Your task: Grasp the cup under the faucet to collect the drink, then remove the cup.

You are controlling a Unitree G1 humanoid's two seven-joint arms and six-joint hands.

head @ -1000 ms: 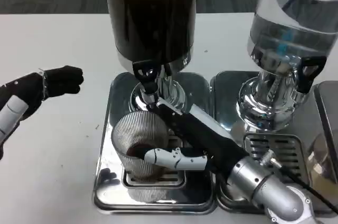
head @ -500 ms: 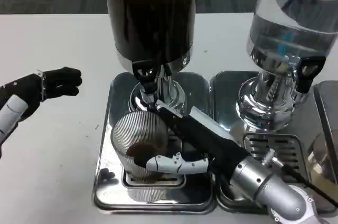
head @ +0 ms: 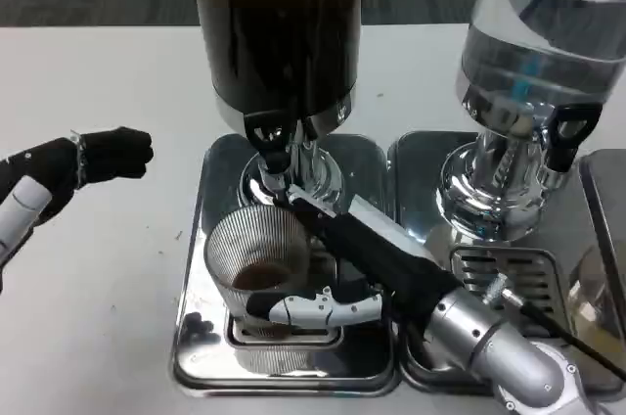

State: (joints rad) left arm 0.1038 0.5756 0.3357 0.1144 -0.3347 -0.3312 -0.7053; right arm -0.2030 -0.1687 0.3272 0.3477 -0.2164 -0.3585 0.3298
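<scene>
- Your right hand (head: 337, 273) is open beside the cup (head: 256, 263): one finger reaches across the near side and the hand lies along the right side; the cup is not grasped yet.
- The cup stands on the drip tray (head: 205, 239) just below the dark dispenser's faucet (head: 269, 136); a little dark drink shows at its bottom, so I judge the collecting as begun — not finished.
- What is left: the rest of the fill, then grasping the cup and taking it away from the tray.
- Your left hand (head: 83, 165) waits over the table (head: 108, 72) well to the left, fingers curled in, holding nothing.
- Hard to make out: whether drink is flowing at this moment; the cup's ribbed wall hides the level; the fingers behind the cup are out of sight; the clear dispenser (head: 533, 63) is cut off at the right edge.
</scene>
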